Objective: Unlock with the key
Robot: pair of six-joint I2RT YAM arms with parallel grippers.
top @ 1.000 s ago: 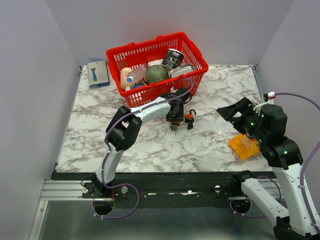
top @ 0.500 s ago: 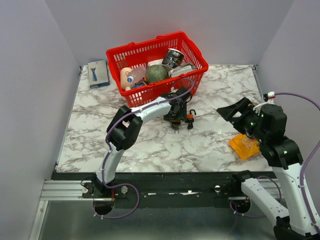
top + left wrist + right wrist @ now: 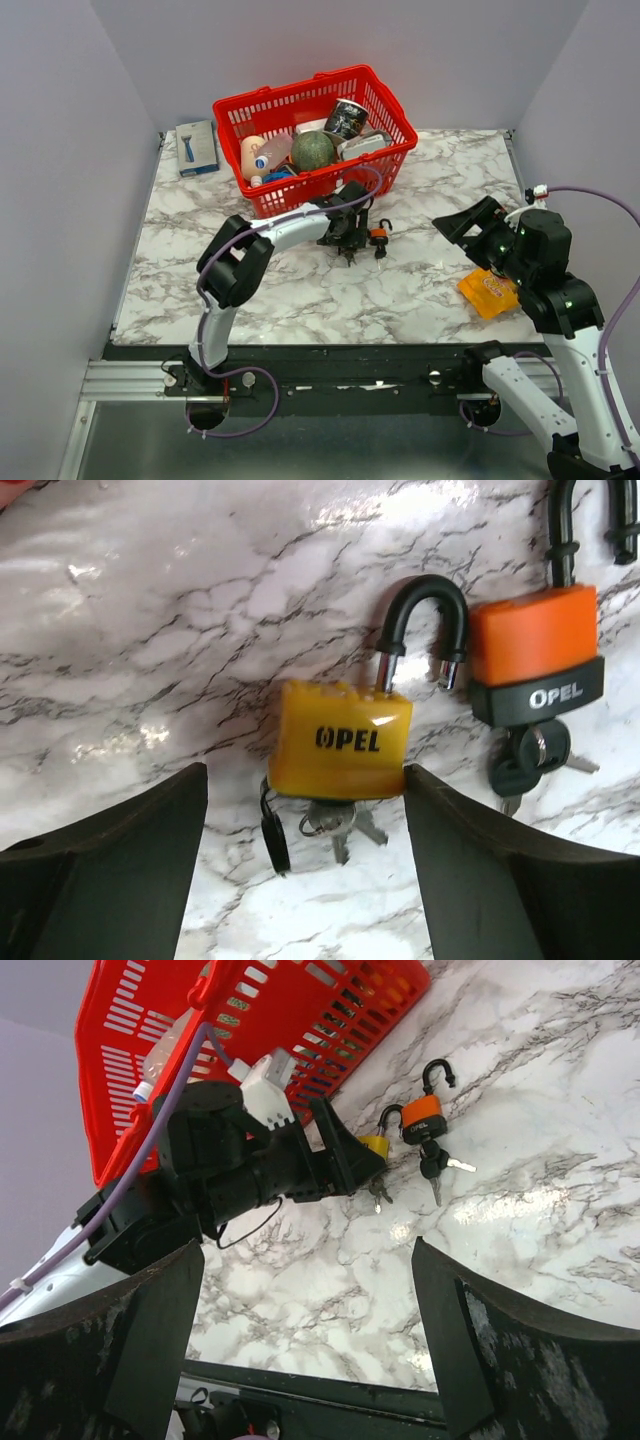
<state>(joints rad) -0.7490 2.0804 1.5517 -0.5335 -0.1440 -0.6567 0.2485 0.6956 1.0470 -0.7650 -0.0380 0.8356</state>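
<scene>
Though spread wide, left gripper [image 3: 305,780] flanks the yellow padlock [image 3: 345,740], orange padlock [image 3: 535,650] just beside; right gripper [image 3: 308,1250] gapes above bare marble [image 3: 440,290].

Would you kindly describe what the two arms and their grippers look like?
Both arms have white links and black joints. A purple cable runs along the left arm; another loops by the right arm, which shows small green lights. The left gripper and right gripper have broad, matte black fingers.
</scene>
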